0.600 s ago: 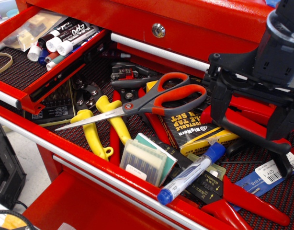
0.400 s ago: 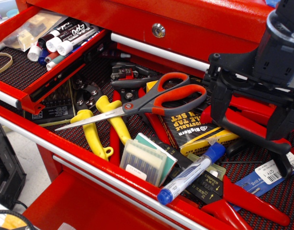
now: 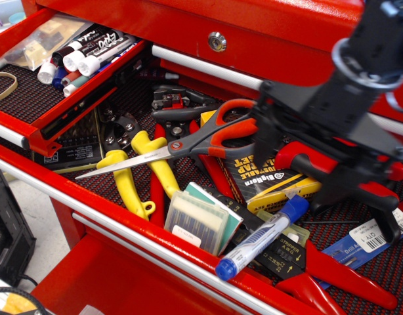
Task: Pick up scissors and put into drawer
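The scissors (image 3: 188,146), with long silver blades and red-and-grey loop handles, lie on top of the tools in the wide red drawer, blades pointing left. My gripper (image 3: 323,187), black and blurred by motion, hovers over the red-handled pliers right of the scissors and hides the right ends of the handle loops. Its jaws look spread wide with nothing between them. The narrower red drawer (image 3: 27,134) stands open at the upper left, with black mesh liner, whiteboard markers (image 3: 83,58) and a tan rubber band (image 3: 1,85).
The wide drawer (image 3: 123,223) holds yellow-handled tools (image 3: 139,172), red-handled pliers (image 3: 339,275), a black-and-yellow tap set box (image 3: 270,180), a clear plastic case (image 3: 198,222) and a blue-capped marker (image 3: 260,239). The red cabinet front with a lock (image 3: 217,41) rises behind.
My gripper has swung left and slightly down, still at the right side of the drawer, its left edge just reaching the scissors' handles. The scissors and other tools have not moved.
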Controlling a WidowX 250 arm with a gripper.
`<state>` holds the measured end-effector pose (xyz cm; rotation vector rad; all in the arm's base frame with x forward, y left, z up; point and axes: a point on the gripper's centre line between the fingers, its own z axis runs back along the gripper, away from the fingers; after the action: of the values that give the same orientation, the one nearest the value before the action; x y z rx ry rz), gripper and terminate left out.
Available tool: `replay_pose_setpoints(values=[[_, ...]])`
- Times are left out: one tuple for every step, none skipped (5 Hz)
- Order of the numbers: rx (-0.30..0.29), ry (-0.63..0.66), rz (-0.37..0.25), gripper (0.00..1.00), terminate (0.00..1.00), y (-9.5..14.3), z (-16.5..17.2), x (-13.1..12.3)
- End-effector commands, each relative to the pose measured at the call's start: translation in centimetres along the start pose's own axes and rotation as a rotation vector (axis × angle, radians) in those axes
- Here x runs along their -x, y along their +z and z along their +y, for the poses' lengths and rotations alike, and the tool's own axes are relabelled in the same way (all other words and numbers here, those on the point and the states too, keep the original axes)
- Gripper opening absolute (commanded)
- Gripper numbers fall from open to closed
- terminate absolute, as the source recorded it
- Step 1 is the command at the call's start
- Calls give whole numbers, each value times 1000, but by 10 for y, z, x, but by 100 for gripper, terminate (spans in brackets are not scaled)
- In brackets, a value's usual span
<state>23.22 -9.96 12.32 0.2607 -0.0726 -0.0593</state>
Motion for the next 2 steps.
replay_pose_setpoints(values=[[-100, -413, -140, 100, 0, -14, 80, -18], [-100, -508, -202, 100, 0, -35, 121, -24]])
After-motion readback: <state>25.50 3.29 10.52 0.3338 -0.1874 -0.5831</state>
